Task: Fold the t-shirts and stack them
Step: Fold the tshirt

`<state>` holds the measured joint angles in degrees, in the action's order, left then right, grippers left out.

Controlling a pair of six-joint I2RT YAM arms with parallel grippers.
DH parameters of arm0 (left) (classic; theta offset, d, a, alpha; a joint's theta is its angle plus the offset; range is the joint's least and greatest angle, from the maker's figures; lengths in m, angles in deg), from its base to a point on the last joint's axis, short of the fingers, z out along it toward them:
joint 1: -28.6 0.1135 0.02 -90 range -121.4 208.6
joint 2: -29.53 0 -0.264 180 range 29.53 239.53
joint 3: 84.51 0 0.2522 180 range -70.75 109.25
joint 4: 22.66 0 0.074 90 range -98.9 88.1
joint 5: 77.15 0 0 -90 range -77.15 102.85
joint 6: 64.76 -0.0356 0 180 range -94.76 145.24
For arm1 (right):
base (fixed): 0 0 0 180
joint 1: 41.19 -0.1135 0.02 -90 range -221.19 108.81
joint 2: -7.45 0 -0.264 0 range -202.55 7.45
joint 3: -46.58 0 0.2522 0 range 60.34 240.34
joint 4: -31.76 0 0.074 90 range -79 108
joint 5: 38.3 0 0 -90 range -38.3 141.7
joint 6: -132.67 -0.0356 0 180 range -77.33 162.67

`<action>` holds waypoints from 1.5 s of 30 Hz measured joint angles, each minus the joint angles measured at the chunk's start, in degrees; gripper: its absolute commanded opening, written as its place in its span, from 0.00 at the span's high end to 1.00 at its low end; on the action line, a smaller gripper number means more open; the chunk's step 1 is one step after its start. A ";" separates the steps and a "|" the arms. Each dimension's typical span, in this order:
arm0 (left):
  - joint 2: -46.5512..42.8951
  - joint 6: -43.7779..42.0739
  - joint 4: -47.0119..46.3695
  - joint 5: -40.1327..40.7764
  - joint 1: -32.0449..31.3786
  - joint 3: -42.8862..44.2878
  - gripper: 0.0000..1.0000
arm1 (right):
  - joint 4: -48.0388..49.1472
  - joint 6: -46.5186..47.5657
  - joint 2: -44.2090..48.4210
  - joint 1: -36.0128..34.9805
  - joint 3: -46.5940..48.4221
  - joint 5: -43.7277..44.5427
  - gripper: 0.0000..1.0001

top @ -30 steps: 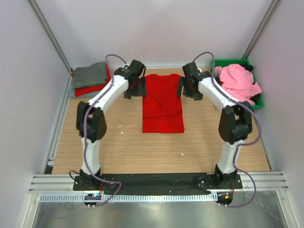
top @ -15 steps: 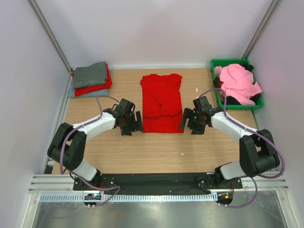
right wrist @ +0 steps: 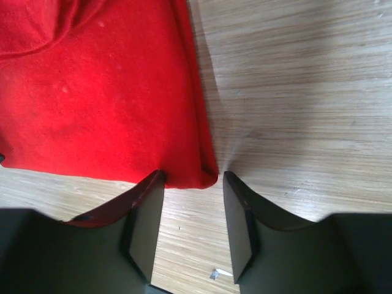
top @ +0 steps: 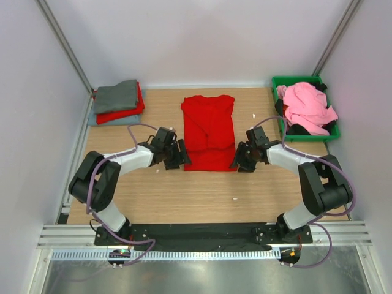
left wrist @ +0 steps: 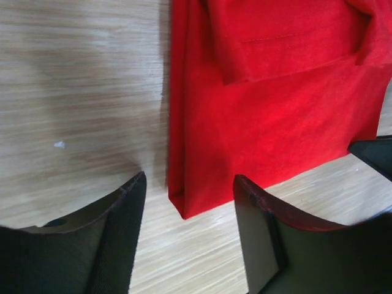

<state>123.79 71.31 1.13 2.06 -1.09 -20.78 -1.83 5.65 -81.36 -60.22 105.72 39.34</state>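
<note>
Fold, grasp stage: near corners of red t-shirt are straddled by left end effector and right end effector, both parted and empty; closure is judged to be required next.

Nothing readable right now, no print on the red t-shirt, no label on the green bin, no numbers, no signs.

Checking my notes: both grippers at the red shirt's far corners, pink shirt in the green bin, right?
No: the top view shows the left gripper and right gripper at the near corners of the red shirt. The pink shirt is in the green bin.
</note>
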 measured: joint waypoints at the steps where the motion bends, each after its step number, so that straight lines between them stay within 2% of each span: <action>1: 0.52 0.24 -0.46 -0.04 -0.11 -0.11 0.44 | 0.15 -0.02 0.00 0.00 -0.11 0.00 0.57; 2: 0.81 0.31 -1.01 -0.22 -0.28 -0.15 0.58 | 0.61 -0.07 0.00 0.00 -0.33 0.04 0.60; 4: 1.36 0.70 -2.05 -0.15 -0.66 -0.28 0.68 | 1.29 -0.13 0.00 0.00 -0.85 0.00 0.70; 5: 1.66 0.70 -2.62 -0.22 -0.90 -0.48 0.80 | 1.70 -0.20 -0.02 0.00 -1.16 -0.02 0.73; 6: 1.92 0.85 -3.06 -0.20 -1.09 -0.68 0.86 | 2.05 -0.26 -0.07 0.00 -1.42 -0.15 0.80; 8: 2.51 1.16 -3.74 -0.22 -1.66 -1.03 1.00 | 2.78 -0.24 -0.09 0.00 -1.92 -0.28 0.87; 9: 2.67 1.53 -3.96 -0.24 -1.95 -1.11 1.00 | 3.06 -0.35 -0.11 0.00 -2.16 -0.44 0.92; 13: 2.62 1.77 -4.85 -0.13 -3.17 -1.57 1.00 | 4.17 -0.44 0.33 0.00 -3.04 -0.79 0.98; 18: -1.36 3.04 -4.85 1.46 -6.86 -5.42 1.00 | 2.03 -0.46 6.10 -0.02 -7.02 0.13 0.99; 22: -8.31 5.07 -3.34 3.48 -11.98 -10.73 1.00 | -3.39 -1.07 15.50 -0.33 -11.37 0.74 0.98; 23: -10.34 5.75 -2.75 3.98 -13.38 -11.93 0.99 | -4.94 -1.36 17.70 -0.48 -12.09 0.83 0.94; 24: -12.26 6.45 -2.10 4.48 -14.71 -12.98 0.96 | -6.47 -1.66 19.91 -0.76 -12.70 0.83 0.86; 25: -14.05 7.13 -1.44 4.90 -15.85 -13.88 0.86 | -7.82 -2.12 22.08 -1.03 -13.29 0.81 0.72; 26: -15.63 7.61 -0.85 5.29 -16.81 -14.60 0.77 | -9.22 -2.67 24.06 -1.31 -13.86 0.72 0.52; 27: -17.00 8.09 0.20 5.86 -17.62 -15.19 0.67 | -10.38 -3.26 25.86 -1.66 -14.38 0.90 0.44; 28: -18.34 8.68 1.66 6.58 -18.40 -15.67 0.52 | -12.61 -3.28 28.35 -1.97 -14.95 0.92 0.34; 31: -21.44 10.16 7.28 8.87 -20.02 -16.00 0.42 | -17.00 -4.09 32.35 -2.40 -15.02 1.31 0.24; 34: -24.83 10.54 14.62 11.91 -20.96 -15.04 0.44 | -23.04 -4.09 35.76 -2.62 -12.81 3.52 0.23; 37: -27.80 10.47 20.59 14.73 -21.35 -12.61 0.51 | -26.58 -4.00 37.09 -2.67 -8.00 5.20 0.35; 38: -28.59 10.40 21.97 15.61 -21.40 -11.63 0.52 | -26.40 -4.00 37.18 -2.69 -6.80 5.25 0.50; 39: -29.20 10.29 22.75 16.37 -21.49 -10.62 0.54 | -26.03 -3.78 37.07 -2.82 -6.01 5.25 0.55; 40: -29.44 10.08 23.19 16.98 -21.59 -9.64 0.59 | -25.46 -3.93 36.74 -3.15 -5.57 5.18 0.65; 41: -29.33 9.94 23.23 17.46 -21.70 -8.70 0.62 | -24.94 -3.96 36.17 -3.52 -5.40 5.22 0.72; 43: -28.09 9.25 23.19 18.16 -21.92 -7.06 0.70 | -23.98 -3.78 33.33 -4.42 -4.92 5.46 0.82; 45: -25.03 8.83 22.60 18.75 -22.36 -5.35 0.74 | -23.06 -3.41 28.94 -5.07 -4.09 5.97 0.84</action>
<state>98.76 80.14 23.73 20.81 -23.45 -26.13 -24.89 2.24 -52.42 -65.29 101.64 45.31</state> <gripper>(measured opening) 0.307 0.188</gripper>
